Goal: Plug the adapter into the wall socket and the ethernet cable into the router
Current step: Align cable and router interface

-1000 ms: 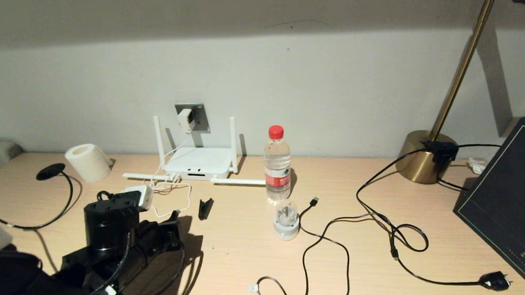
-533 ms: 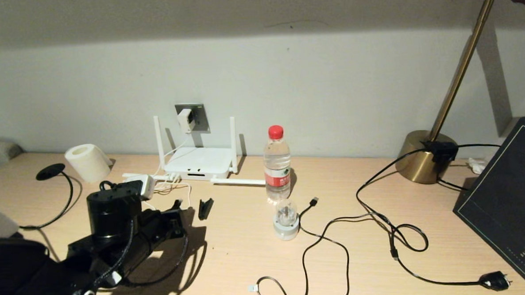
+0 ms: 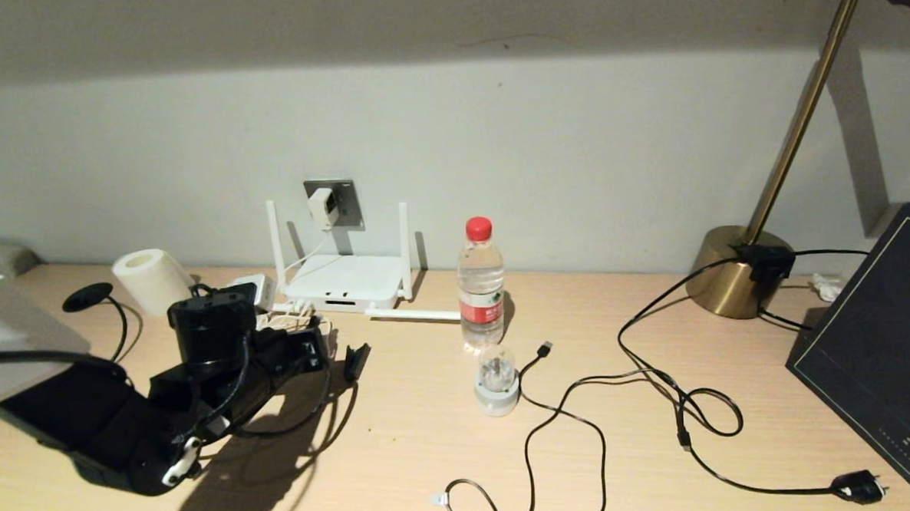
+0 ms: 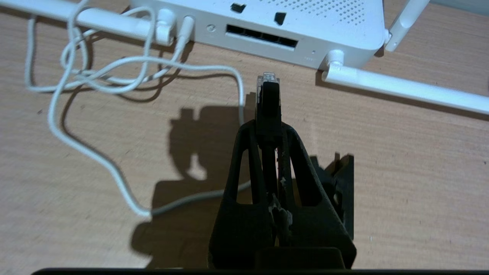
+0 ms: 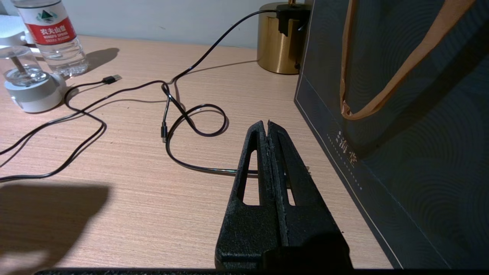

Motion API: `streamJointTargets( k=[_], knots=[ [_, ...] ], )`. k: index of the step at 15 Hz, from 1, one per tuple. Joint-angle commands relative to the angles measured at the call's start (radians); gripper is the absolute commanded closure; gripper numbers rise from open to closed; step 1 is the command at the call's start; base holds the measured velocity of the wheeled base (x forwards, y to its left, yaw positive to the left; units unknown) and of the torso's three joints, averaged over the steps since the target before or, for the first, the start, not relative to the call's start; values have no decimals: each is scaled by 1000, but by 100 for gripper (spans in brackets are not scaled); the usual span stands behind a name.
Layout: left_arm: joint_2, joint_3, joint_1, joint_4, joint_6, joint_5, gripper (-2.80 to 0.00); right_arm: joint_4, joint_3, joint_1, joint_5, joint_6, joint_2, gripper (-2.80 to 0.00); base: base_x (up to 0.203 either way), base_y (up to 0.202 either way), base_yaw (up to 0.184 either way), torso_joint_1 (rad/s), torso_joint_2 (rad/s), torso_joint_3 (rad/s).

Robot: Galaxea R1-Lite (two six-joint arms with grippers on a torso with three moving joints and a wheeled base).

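The white router (image 3: 345, 283) lies flat against the wall under the grey wall socket (image 3: 343, 203), and the white adapter (image 3: 322, 208) sits in that socket with its thin cord hanging down. My left gripper (image 3: 317, 350) is just in front of the router, shut on the black ethernet cable's connector (image 4: 268, 99). The clear tip (image 4: 268, 77) points at the router's (image 4: 305, 23) row of ports (image 4: 261, 36), a short gap away. The cable's round black disc (image 3: 88, 297) lies at the far left. My right gripper (image 5: 266, 124) is shut and empty, low over the table by a dark bag.
White cord loops (image 4: 95, 72) and a white block (image 3: 250, 286) lie left of the router. A small black clip (image 3: 356, 361), water bottle (image 3: 480, 285), domed light (image 3: 496, 382), USB cable (image 3: 543, 349), brass lamp base (image 3: 732, 274), tissue roll (image 3: 151, 280) and dark bag (image 3: 881, 344) share the table.
My left arm has pushed forward and to the right across the table, carrying the ethernet connector closer to the router's front. The right arm has stayed still.
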Motion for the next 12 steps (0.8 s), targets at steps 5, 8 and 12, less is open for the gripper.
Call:
streamJointTargets(
  k=[5,8,12],
  knots=[
    [127,-119,8,-6,17,0,0,-1,35,0,1,0,2,0,0,0,0,0,0,0],
    [152,-139,24,-11,36,0,0,-1,35,0,1,0,2,0,0,0,0,0,0,0],
    [153,-142,44,-10,68,-9,0,-1,35,0,1,0,2,0,0,0,0,0,0,0]
  ],
)
